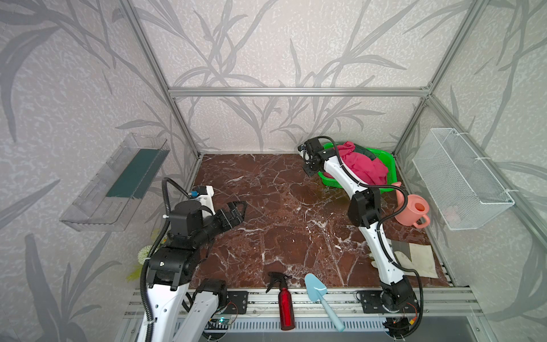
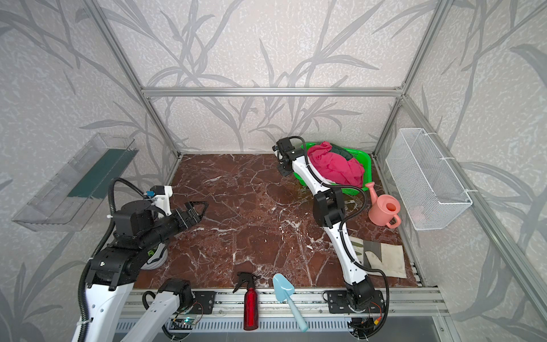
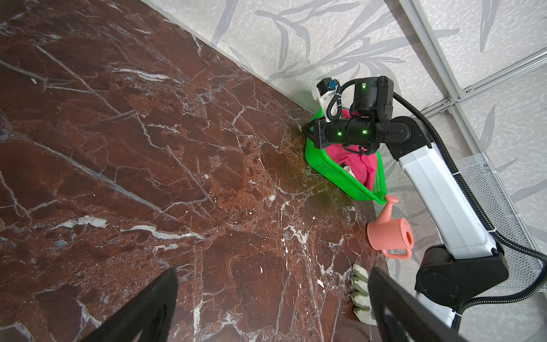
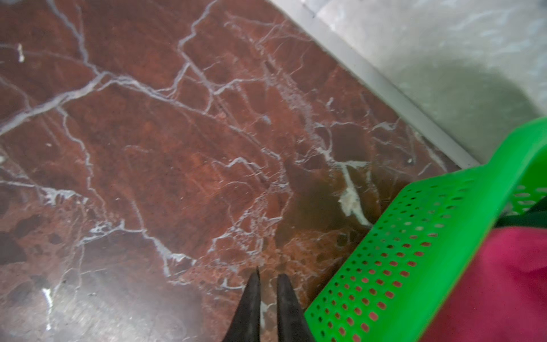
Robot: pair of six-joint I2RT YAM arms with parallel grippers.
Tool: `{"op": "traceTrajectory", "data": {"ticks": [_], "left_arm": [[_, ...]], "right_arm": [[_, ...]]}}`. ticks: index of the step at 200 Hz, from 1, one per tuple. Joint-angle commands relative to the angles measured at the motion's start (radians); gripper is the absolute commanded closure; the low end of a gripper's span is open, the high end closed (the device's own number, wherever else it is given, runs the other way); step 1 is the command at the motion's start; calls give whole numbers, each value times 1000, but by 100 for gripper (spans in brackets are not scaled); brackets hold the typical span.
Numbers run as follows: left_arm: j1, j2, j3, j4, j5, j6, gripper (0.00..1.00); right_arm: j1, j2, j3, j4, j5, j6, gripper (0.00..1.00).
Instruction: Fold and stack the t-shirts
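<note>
Red spray bottle (image 1: 286, 308): no readable print.
Pink t-shirt (image 1: 365, 168): no readable label.
Green basket (image 1: 331, 182): no readable marking.
Pink watering can (image 1: 413, 213): no readable text.

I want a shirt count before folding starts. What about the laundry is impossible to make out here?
T-shirt count: in both top views the right arm crosses the green basket; only the pink-red t-shirt and a dark green t-shirt show, lower layers buried.
Right wrist view: blurred; its edge cuts off the pink-red t-shirt.
Wire basket: pale shape behind the mesh, too faint to name.
</note>
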Motion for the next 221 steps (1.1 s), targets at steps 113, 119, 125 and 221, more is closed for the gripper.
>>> {"op": "traceTrajectory", "data": {"ticks": [113,119,125,221], "left_arm": [[-4,-8,-32,2,11,49,1],[-4,-7,-30,2,14,54,1],[-5,-6,-29,1,16,57,1],[-4,0,-15,-36,9,108,1]], "right_arm": [[64,-156,-150,61,360,388,47],[64,-153,-149,63,389,409,47],[64,-149,-150,69,416,429,47],[27,52,108,-85,529,576,50]]}}
